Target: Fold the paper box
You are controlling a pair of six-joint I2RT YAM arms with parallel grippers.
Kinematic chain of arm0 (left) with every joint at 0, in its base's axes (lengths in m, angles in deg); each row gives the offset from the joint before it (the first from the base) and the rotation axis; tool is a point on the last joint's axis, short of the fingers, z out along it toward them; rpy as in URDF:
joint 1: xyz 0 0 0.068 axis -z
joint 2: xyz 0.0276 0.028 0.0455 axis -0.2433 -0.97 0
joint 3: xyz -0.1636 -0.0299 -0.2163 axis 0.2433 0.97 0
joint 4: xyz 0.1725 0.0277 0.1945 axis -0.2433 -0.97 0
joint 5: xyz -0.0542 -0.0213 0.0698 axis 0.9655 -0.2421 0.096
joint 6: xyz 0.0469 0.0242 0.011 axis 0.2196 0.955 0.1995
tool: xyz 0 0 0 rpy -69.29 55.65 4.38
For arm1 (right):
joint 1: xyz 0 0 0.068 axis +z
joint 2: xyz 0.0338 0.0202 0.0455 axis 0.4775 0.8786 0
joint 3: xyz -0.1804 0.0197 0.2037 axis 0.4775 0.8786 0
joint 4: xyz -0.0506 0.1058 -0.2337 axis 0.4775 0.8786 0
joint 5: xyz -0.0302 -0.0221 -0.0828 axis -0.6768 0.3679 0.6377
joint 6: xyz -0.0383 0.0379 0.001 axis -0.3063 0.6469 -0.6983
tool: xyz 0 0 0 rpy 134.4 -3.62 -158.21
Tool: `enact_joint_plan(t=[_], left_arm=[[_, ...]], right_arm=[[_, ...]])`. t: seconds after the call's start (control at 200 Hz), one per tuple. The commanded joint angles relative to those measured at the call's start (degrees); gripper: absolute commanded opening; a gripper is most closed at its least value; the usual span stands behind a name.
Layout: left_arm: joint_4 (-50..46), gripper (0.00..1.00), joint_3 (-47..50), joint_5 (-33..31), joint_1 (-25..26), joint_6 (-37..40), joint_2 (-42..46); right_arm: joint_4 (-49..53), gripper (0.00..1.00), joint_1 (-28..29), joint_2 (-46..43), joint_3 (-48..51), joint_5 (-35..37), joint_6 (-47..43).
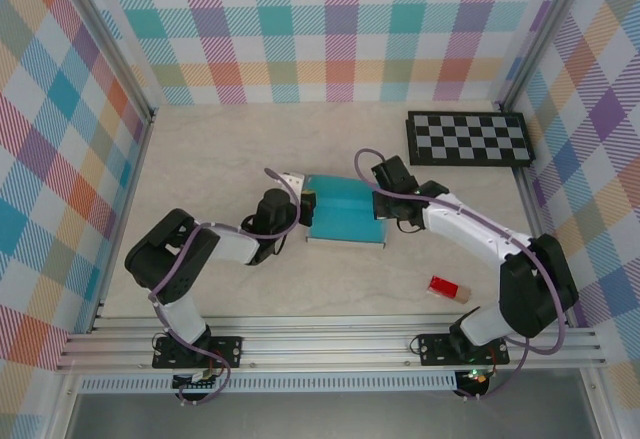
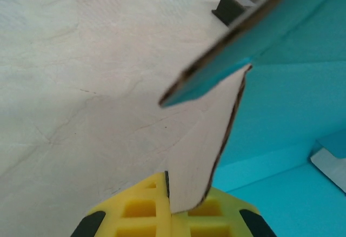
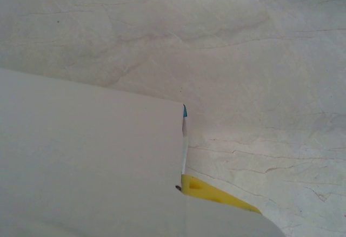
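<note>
The paper box lies partly folded in the middle of the table, teal face up. My left gripper is at its left edge. In the left wrist view the yellow fingers are shut on a pale tab of the paper box, with teal panels rising to the right. My right gripper is at the box's right edge. In the right wrist view the box's white face covers the lower left, and one yellow finger presses against its edge, shut on the card.
A black-and-white checkerboard lies at the back right, its corner also in the left wrist view. A small red block sits near the right arm's base. Plaid walls enclose the table on three sides.
</note>
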Motion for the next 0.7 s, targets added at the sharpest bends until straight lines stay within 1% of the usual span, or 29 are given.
enact_joint_plan(t=[0.0,0.15,0.215,0.285,0.41,0.56,0.63,0.695], left_arm=[[4.2,0.0,2.5,7.8,4.3,0.6,-0.3],[4.5,0.0,4.1,6.0,6.7,-2.6,0.5],[4.7,0.0,4.7,6.0,7.0,-6.0,0.7],[4.1,0.0,4.8,4.7,7.7,-9.6,1.7],[1.2,0.0,3.7,3.0,9.7,-15.3,2.3],[1.3,0.0,4.9,0.5,12.6,-21.9,2.0],[1.2,0.0,5.3,-1.5,14.2,-22.3,1.8],[0.0,0.0,4.7,-3.0,14.8,-22.2,1.5]], right_arm=[[-6.2,0.0,2.8,-0.7,2.3,-3.2,1.1],[-4.6,0.0,4.2,-1.2,4.0,-1.7,1.9],[-3.8,0.0,4.9,-1.5,4.8,-1.4,2.4],[-3.2,0.0,5.9,-1.8,5.8,-0.8,3.0],[-2.6,0.0,7.7,-2.5,7.6,-0.2,4.7],[-1.9,0.0,9.4,-3.5,9.4,0.4,6.0],[-1.7,0.0,9.5,-4.4,10.1,0.6,6.1],[-1.5,0.0,9.5,-4.8,10.2,0.7,5.6]])
